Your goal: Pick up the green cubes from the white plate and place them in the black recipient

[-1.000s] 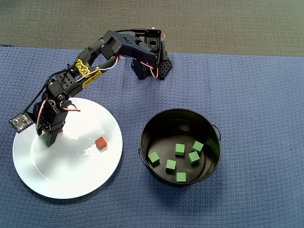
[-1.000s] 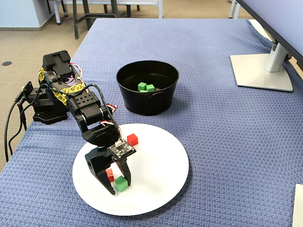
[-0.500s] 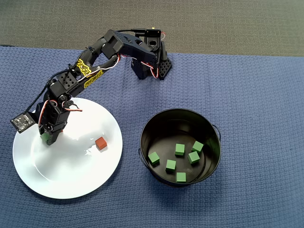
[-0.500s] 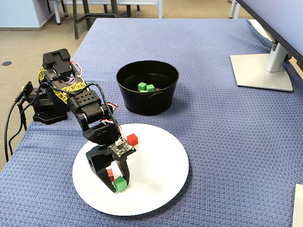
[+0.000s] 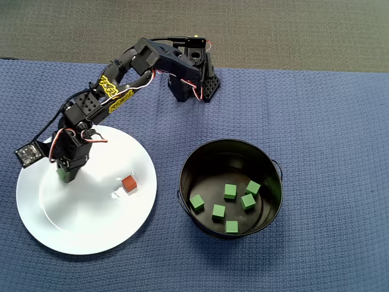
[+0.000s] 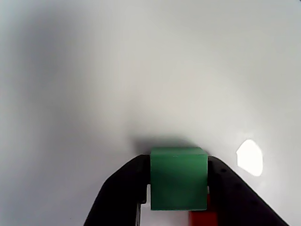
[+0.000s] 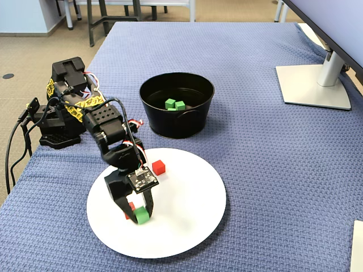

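Observation:
My gripper (image 7: 139, 215) is shut on one green cube (image 7: 140, 215) low over the left part of the white plate (image 7: 187, 221). The wrist view shows that cube (image 6: 178, 178) pinched between the two black fingers (image 6: 123, 193), with the plate (image 6: 141, 70) filling the background. From overhead, the gripper (image 5: 63, 176) hides nearly all of the cube. Whether the cube touches the plate I cannot tell. The black recipient (image 5: 183, 188) stands right of the plate (image 5: 91, 225) with several green cubes (image 5: 230, 191) on its bottom.
One red cube (image 5: 128, 183) lies on the plate toward the bucket. A second red cube (image 7: 130, 207) sits right behind the fingers. The arm base (image 5: 193, 82) is at the back of the blue cloth. A monitor foot (image 7: 315, 85) stands far right.
The jaws have closed on the green cube. The wrist has drawn slightly back toward the arm. The red cubes and the bucket are unmoved.

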Robot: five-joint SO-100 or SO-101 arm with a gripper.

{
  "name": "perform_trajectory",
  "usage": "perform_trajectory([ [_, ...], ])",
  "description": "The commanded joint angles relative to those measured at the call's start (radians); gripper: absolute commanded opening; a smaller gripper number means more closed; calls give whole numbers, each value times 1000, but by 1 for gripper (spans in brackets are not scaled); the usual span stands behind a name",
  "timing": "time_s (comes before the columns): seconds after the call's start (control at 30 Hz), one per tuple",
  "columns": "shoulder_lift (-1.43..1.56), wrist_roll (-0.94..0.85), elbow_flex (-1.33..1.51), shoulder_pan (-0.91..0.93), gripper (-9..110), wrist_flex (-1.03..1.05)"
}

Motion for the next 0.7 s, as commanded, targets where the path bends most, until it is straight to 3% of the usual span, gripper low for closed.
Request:
perform_trajectory([
  [0.0, 132, 161, -160, -51, 0, 172],
  [0.2, 241, 319, -325, -87, 0, 408],
  [0.37, 376, 482, -334, -153, 0, 483],
  [0.67, 693, 905, 18, -420, 0, 362],
])
